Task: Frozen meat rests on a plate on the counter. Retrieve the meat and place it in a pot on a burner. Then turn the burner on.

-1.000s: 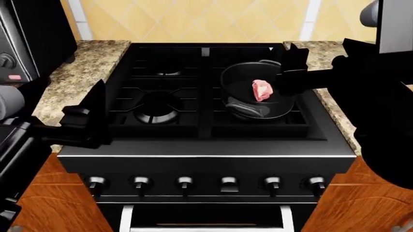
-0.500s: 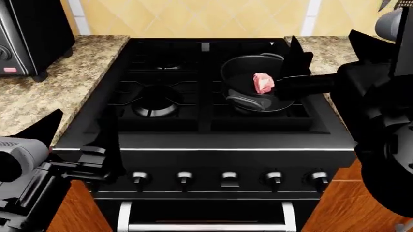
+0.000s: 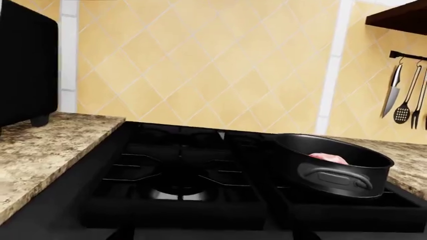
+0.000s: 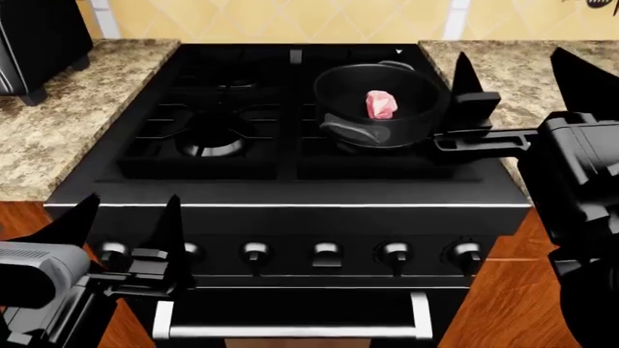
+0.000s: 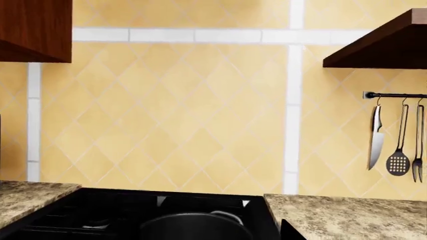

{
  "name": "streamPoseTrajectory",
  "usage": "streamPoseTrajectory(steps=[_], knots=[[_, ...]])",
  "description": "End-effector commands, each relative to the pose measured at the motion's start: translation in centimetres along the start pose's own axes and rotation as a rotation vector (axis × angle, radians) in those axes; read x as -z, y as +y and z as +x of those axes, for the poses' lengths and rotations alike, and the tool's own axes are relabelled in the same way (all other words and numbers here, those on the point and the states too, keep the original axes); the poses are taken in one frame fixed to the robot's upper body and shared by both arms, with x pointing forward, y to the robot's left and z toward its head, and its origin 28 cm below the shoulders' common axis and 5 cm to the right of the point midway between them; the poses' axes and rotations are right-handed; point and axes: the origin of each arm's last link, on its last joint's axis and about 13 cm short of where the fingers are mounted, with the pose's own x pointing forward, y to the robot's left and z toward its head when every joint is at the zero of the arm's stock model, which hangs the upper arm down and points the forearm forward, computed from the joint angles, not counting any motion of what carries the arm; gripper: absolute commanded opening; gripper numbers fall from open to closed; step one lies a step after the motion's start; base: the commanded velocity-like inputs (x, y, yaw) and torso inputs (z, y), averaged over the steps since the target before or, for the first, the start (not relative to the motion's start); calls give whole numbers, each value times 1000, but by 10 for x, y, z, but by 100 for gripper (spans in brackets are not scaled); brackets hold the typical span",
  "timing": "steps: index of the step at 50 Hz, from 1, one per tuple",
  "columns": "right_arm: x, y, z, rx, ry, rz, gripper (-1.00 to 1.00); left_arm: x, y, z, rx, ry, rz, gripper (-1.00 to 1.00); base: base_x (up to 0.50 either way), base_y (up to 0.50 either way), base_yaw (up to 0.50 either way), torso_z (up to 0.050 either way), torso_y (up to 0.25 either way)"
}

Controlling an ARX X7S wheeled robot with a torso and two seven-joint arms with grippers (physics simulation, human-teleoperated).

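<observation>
Before the knobs point(image 4: 255, 252), left gripper point(image 4: 129, 230) seemingly open.

Round dark grey metal pot point(image 3: 337, 164) sits on black stove grate point(image 3: 200, 175), right-hand burner, loop handle point(image 3: 333, 179) facing camera. Small pink chunk of frozen meat point(image 3: 327, 158) peeks just over pot rim, mostly hidden by wall. Silver burner cap point(image 3: 177, 192) shows under grate beside pot, nothing on it. Speckled granite desk point(image 3: 47, 150) flanks stove both sides. Black boxy appliance point(image 3: 23, 65) stands on desk, on side away from pot. Yellow diamond tile wall point(image 3: 200, 65) behind. Knife, slotted spoon, fork on rail point(image 3: 407, 95) beyond pot, under dark wooden shelf corner point(image 3: 400, 17). Gripper tips in shot.
</observation>
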Motion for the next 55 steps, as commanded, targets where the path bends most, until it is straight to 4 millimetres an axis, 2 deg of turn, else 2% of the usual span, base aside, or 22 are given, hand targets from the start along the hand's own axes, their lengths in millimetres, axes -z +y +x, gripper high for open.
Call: streamPoseTrajectory(steps=[1, 39, 44, 55], knots=[[1, -1, -5, 5, -3, 13, 100, 2, 0, -3, -9, 1, 6, 100, 0, 0, 0, -50, 0], [10, -9, -9, 58, 20, 41, 100, 1, 0, -6, -20, -8, 15, 100, 0, 0, 0, -50, 0], [10, -8, -9, 56, 19, 44, 100, 1, -1, -7, -20, -8, 16, 100, 0, -466, 0, -50, 0], [10, -9, -11, 50, 18, 36, 100, 0, -2, -8, -20, -8, 17, 100, 0, 0, 0, -50, 0]])
